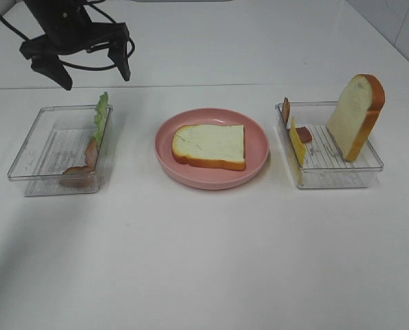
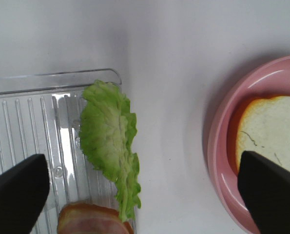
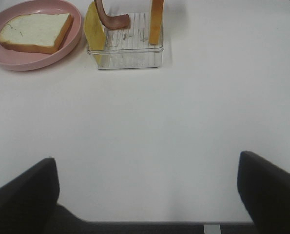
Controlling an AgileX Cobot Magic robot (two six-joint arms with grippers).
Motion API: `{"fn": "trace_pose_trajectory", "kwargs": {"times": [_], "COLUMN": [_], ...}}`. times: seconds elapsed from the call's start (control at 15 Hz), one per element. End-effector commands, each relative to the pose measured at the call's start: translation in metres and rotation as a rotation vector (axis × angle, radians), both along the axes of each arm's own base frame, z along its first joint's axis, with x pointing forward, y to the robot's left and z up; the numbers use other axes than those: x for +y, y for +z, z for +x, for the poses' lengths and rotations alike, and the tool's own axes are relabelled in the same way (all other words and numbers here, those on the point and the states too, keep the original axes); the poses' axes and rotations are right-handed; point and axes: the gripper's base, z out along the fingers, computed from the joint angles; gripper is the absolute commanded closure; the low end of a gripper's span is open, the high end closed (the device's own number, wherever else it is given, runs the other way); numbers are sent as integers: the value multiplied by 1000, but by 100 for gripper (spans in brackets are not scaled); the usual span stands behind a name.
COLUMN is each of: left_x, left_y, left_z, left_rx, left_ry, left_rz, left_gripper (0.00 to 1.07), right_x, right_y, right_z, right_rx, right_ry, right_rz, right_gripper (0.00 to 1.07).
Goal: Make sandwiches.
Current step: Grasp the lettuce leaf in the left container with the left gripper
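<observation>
The pink plate [image 1: 164,141] sits mid-table with bare white surface all round its rim. A clear gap separates it from the left tray [image 1: 36,148] on one side and from the right tray [image 1: 335,177] on the other. The widest free stretch lies nearer the camera than the plate. One bread slice [image 1: 209,144] lies flat on the plate with nothing on it. In the left tray, a lettuce leaf [image 1: 102,118] stands on edge against the wall facing the plate, its top above the rim. A bacon strip [image 1: 87,159] leans beside it in the near corner. In the right tray, a cheese square [image 1: 297,143] stands against the wall facing the plate, with small bacon pieces [image 1: 304,134] just beside it. A second bread slice [image 1: 355,117] stands upright near the wall farthest from the plate. The left gripper [image 1: 95,78] hangs in the air to the left of the plate, over the far end of the left tray. Its jaws are spread wide, gripping and touching nothing. The right gripper [image 3: 145,158] appears only in its own wrist view, well back from the plate over bare table [image 1: 204,261]. Its fingers are also spread wide and empty. The tabletop is plain white, with a seam running across behind the trays.
</observation>
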Motion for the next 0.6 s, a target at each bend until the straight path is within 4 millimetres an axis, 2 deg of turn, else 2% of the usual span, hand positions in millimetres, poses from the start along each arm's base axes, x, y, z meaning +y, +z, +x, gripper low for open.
{"fn": "trace_pose_trajectory", "kwargs": {"times": [0.07,0.27,0.6], "left_x": [-3,-5,-5], "left_y": [-20,-41,-58], "left_z": [1,7,8], "left_rx": [51,62,100], "left_ry": [0,7,17], "left_rz": [-12,-19,-13], "left_gripper": [4,4,11], "right_x": [0,0,0], "right_y": [0,0,0], "right_z": [-4,-4,-4], "right_rx": [-33,-33,-33], "right_ry": [-2,-2,-2], "right_rz": [0,0,0], "right_gripper": [11,11,11]}}
